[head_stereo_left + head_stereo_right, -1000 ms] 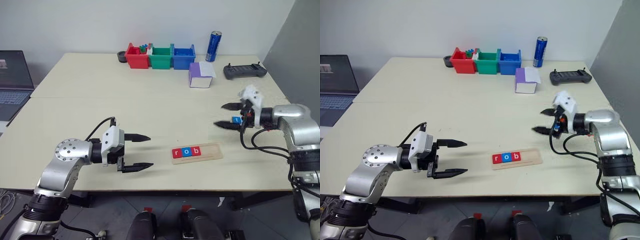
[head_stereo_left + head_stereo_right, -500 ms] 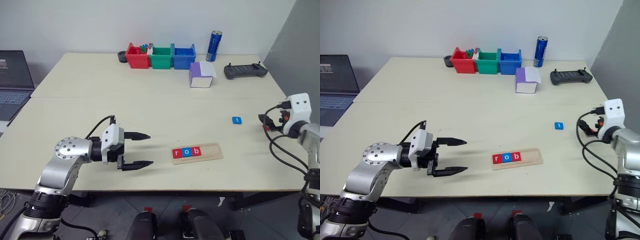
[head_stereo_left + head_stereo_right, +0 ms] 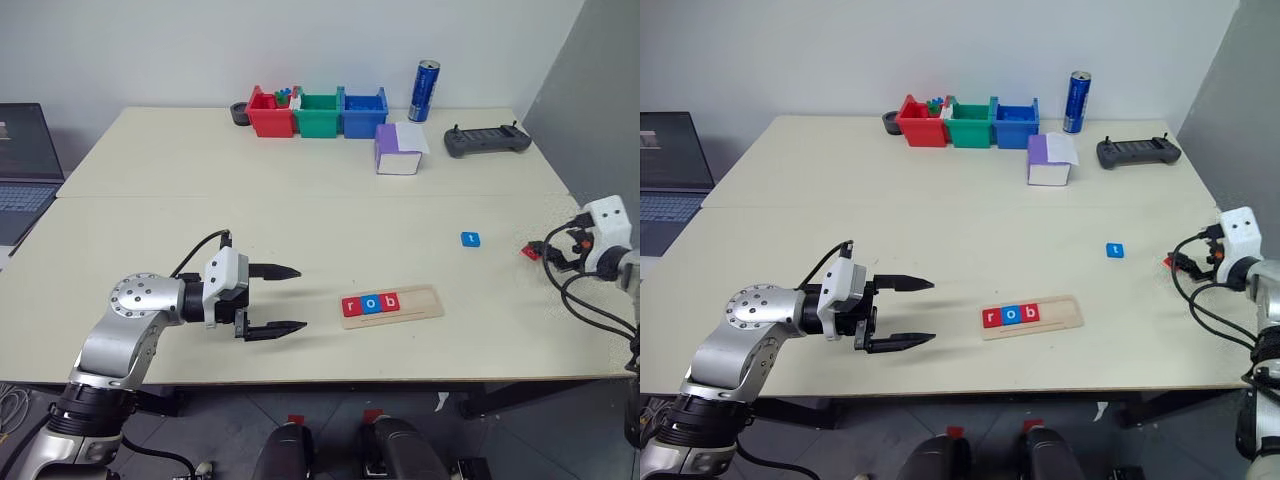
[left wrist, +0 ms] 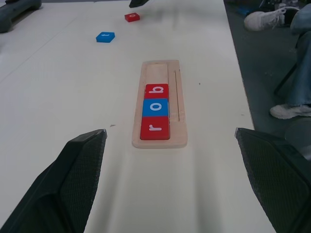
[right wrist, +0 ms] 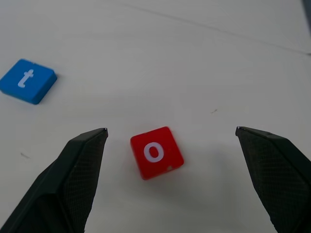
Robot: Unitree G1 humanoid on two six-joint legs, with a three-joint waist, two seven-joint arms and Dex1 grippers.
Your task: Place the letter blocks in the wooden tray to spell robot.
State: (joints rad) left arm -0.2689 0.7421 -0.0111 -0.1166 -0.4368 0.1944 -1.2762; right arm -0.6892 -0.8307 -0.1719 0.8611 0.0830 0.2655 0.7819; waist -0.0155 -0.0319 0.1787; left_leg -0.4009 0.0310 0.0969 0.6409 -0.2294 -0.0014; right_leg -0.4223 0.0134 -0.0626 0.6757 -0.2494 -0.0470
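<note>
The letter blocks are split between the tray and the bare table: a red r (image 4: 155, 129), a blue o (image 4: 155, 107) and a red b (image 4: 157, 91) sit touching in a row at one end of the wooden tray (image 3: 425, 303), leaving the rest of its groove bare. The tray lies flat near the front edge of the table (image 3: 300, 215), toward the robot's right of centre. A blue t block (image 3: 470, 239) lies loose on the table beyond the tray and further right, and a red o block (image 5: 156, 152) lies apart from it, nearer the right edge. The left gripper (image 3: 282, 300) hovers well above the table to the left of the tray, pointing toward it, its two black fingers spread wide with nothing between them. The right gripper (image 5: 170, 160) is over the right side of the table, aimed down at the red o, its fingers wide apart on either side of that block without touching it. At the far edge stand a red bin (image 3: 270, 112), a green bin (image 3: 319, 114), a blue bin (image 3: 364, 112) and a blue can (image 3: 426, 90); a purple-and-white box (image 3: 399, 148) and a dark controller (image 3: 487, 141) sit nearby.
</note>
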